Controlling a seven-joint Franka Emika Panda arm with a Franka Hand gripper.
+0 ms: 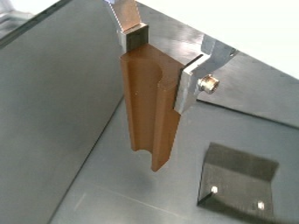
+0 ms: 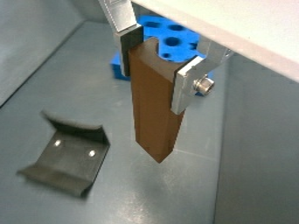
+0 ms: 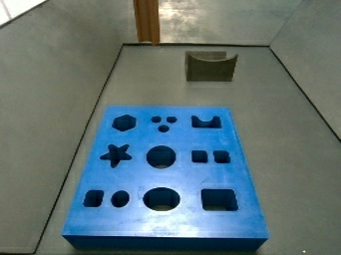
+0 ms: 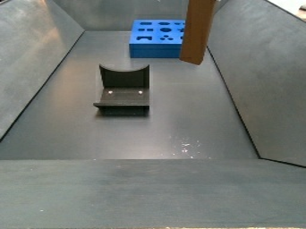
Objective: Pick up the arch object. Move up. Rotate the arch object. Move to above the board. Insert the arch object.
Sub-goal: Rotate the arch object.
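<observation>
The pincer pinches one tall orange-brown wooden arch object, clear above the grey floor; one bright-blue board and one dark fixture lie apart.

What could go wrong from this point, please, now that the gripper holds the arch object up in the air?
1. The gripper clamps only the upper end of the arch object, so the long piece hanging below could swing or slip during rotation.
2. The fixture stands on the floor off to one side of the piece; a low path might clip it.
3. The arch-shaped hole looks snug, so poor rotation could jam the piece.
</observation>
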